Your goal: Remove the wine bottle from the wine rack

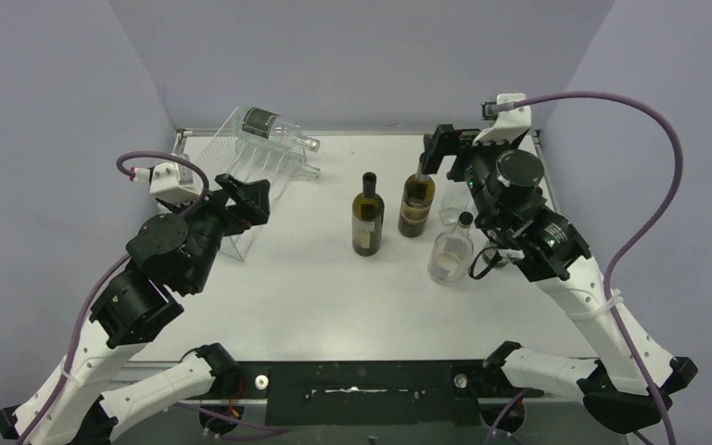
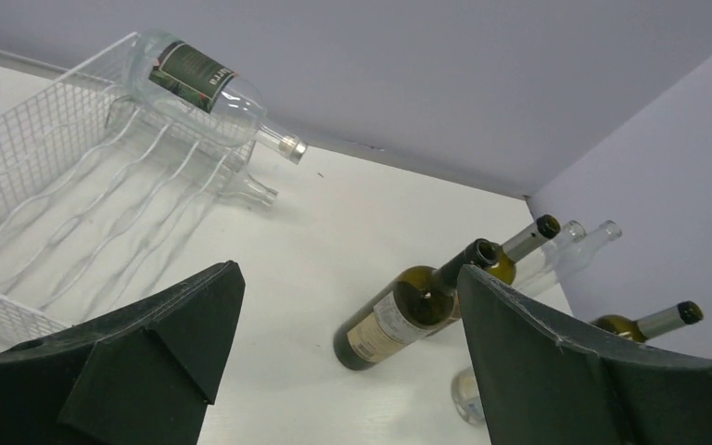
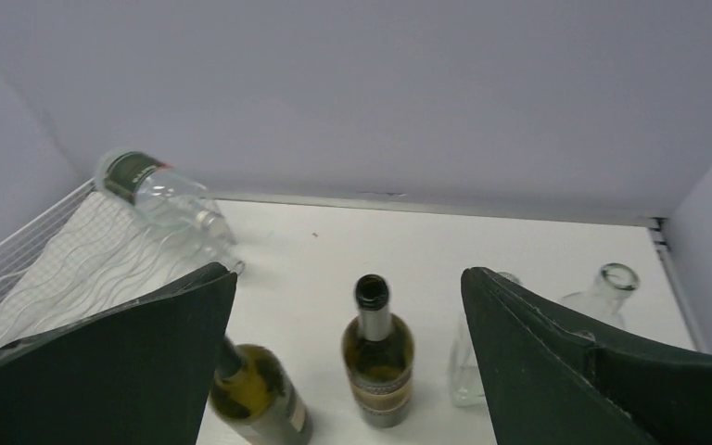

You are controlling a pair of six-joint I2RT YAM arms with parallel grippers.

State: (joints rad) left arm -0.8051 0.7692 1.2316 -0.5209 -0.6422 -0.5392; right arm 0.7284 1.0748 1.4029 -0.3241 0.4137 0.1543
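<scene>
Clear bottle (image 1: 273, 130) lay across rack's (image 1: 241, 181) far end, neck pointing right. Left pincer (image 1: 248, 197), wide and empty, nearer, bottle straight beyond it. Right pincer (image 1: 436, 148) wide, well apart.

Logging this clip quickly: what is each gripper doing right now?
Left gripper: open, holding nothing.
Right gripper: open, holding nothing.

Beneath the left gripper (image 1: 246, 199) and right gripper (image 1: 440, 148) spreads a white tabletop (image 1: 315, 287). Lavender-grey walls enclose it: a back wall (image 1: 362, 56) ahead of them, a left side wall (image 1: 46, 139) and a right side wall (image 1: 667, 74) outboard of each. Light falls soft and even.
</scene>
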